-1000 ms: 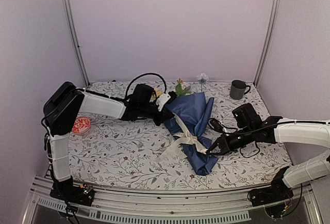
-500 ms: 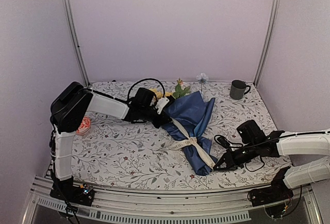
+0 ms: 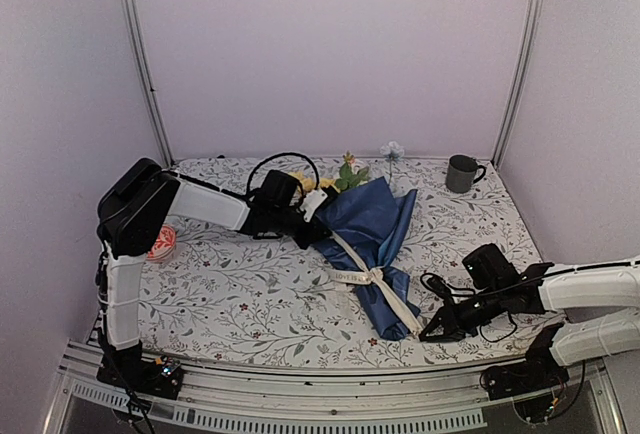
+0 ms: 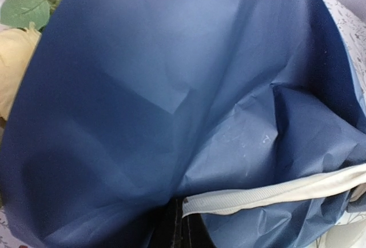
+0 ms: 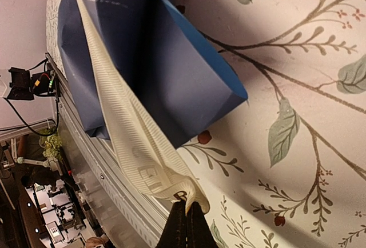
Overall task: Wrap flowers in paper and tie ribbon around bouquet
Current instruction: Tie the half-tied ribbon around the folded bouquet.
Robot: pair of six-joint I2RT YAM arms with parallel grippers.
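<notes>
Two claws pinch the ribbon (image 3: 395,304), the left gripper (image 3: 320,228) at one end, the right gripper (image 3: 427,333) at the other. It looks soft, thin and slippy, so the ends are best to hold. The bouquet (image 3: 375,216) lies on the table (image 3: 230,294) between them. Ribbon letters read "LOVE IS"

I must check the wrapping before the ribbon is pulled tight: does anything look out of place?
Yes. One white flower at the far side seems to stick out beside the paper, apart from the other flowers. Otherwise nothing stands out.
</notes>
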